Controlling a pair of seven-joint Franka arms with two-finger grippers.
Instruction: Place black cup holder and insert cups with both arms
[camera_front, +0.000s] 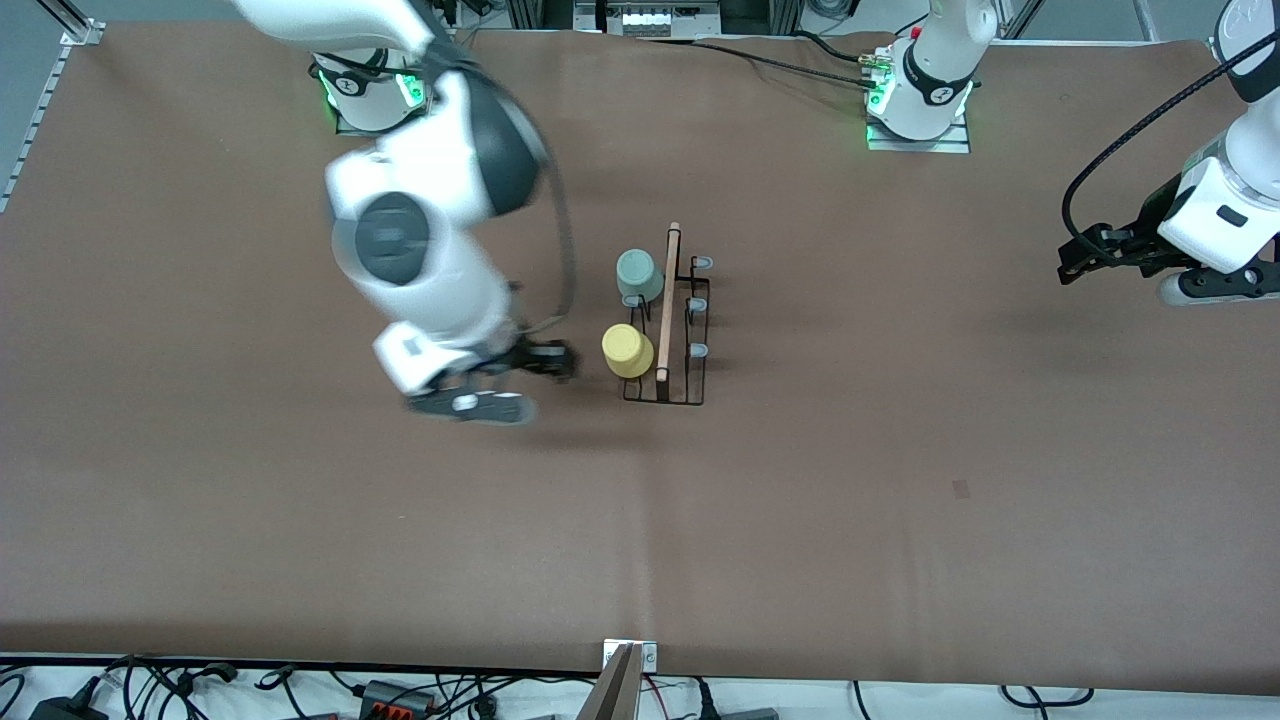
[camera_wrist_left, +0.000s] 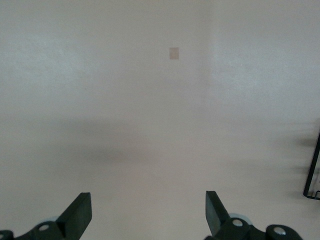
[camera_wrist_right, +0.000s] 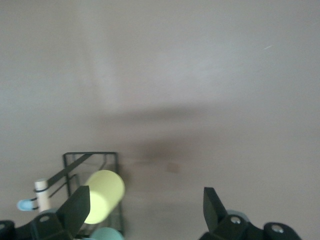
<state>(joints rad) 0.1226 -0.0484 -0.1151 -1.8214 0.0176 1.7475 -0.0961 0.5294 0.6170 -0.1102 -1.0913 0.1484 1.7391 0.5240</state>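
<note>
1. Right end effector (camera_front: 545, 362): held over the tabletop (camera_front: 300, 520) just beside the black cup holder (camera_front: 668, 330), on the side toward the right arm's end; fingers (camera_wrist_right: 77, 212) apart, empty.
2. Black cup holder: upright mid-tabletop. The mint green cup (camera_front: 639, 276) and the yellow cup (camera_front: 627, 350) sit on its prongs, the yellow one nearer the front camera.
3. Left end effector (camera_front: 1075, 262): over bare tabletop at the left arm's end, well apart from the holder; fingers (camera_wrist_left: 80, 212) apart, empty.
</note>
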